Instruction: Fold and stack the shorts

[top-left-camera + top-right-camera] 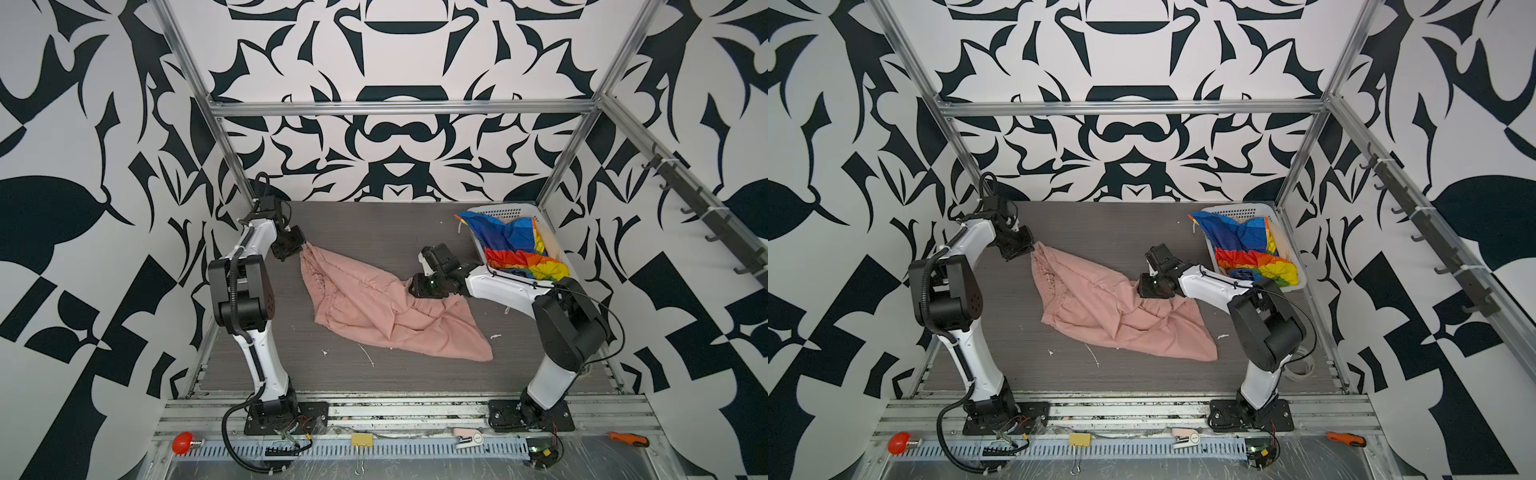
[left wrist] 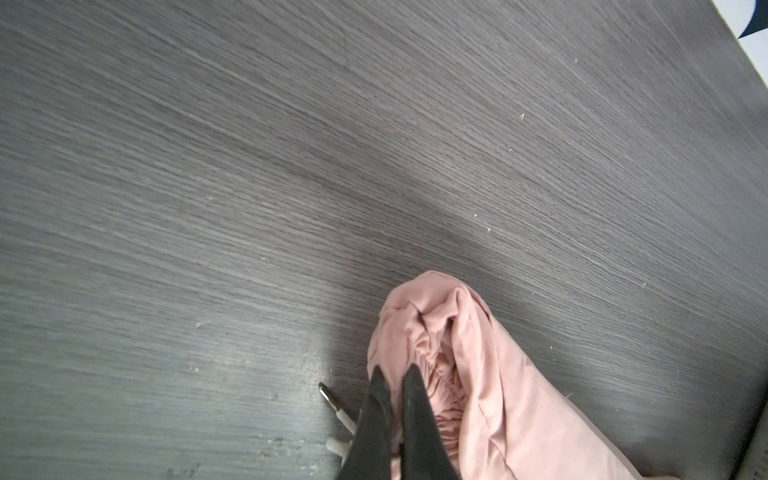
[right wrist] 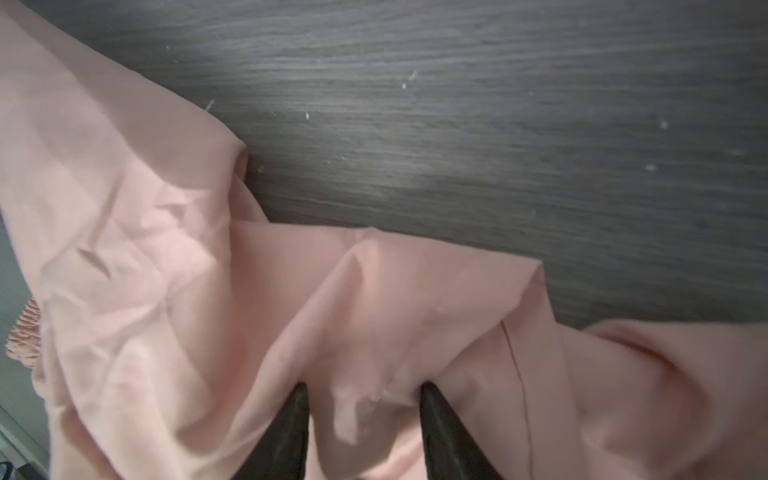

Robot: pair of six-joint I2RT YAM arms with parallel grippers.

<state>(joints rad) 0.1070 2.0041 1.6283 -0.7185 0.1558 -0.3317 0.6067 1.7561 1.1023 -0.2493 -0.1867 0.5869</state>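
The salmon-pink shorts (image 1: pixel 374 307) (image 1: pixel 1100 307) lie crumpled across the middle of the grey table in both top views. My left gripper (image 1: pixel 301 248) (image 1: pixel 1032 248) is shut on their gathered waistband at the far left end; the left wrist view shows the left gripper (image 2: pixel 395 370) pinching the pink shorts (image 2: pixel 478 374). My right gripper (image 1: pixel 411 286) (image 1: pixel 1138 286) sits on the cloth's right part. In the right wrist view the right gripper (image 3: pixel 363 388) stands with jaws apart, pressed into a bunch of the pink shorts (image 3: pixel 208 291). Rainbow-striped shorts (image 1: pixel 511 245) (image 1: pixel 1246 245) lie in the basket.
The white perforated basket (image 1: pixel 511 210) (image 1: pixel 1237 208) stands at the back right corner. Small white scraps (image 1: pixel 368 355) lie on the table near the front. Metal frame posts bound the table. A binder clip (image 1: pixel 360 440) and an orange cutter (image 1: pixel 627 438) rest on the front rail.
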